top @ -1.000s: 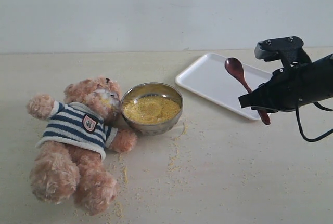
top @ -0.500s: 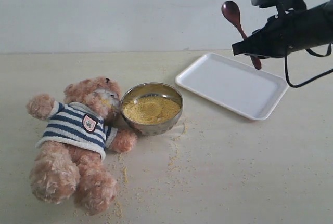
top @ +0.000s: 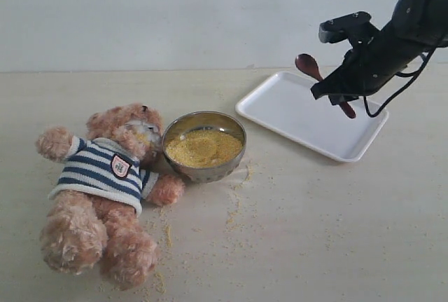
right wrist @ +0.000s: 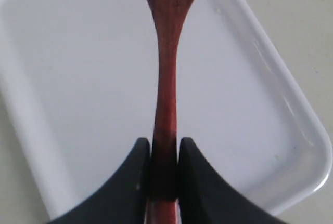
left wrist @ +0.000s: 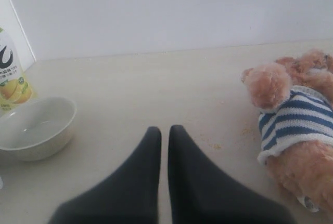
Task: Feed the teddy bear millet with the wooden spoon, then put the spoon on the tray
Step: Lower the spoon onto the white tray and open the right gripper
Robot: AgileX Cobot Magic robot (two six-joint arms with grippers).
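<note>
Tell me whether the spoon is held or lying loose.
Held: the right gripper clamps the wooden spoon by its handle, over the tray.

The right arm (top: pixel 411 23) comes in from the right edge of the exterior view and hangs in the air, its black wrist sloping down and to the left. The right gripper (top: pixel 323 92) is clamped on the handle of the wooden spoon (top: pixel 306 65), with one finger (right wrist: pixel 136 174) pressed to each side. The left gripper (left wrist: pixel 164 130) points forward, its two dark fingers drawn together with a thin slit between them.
</note>
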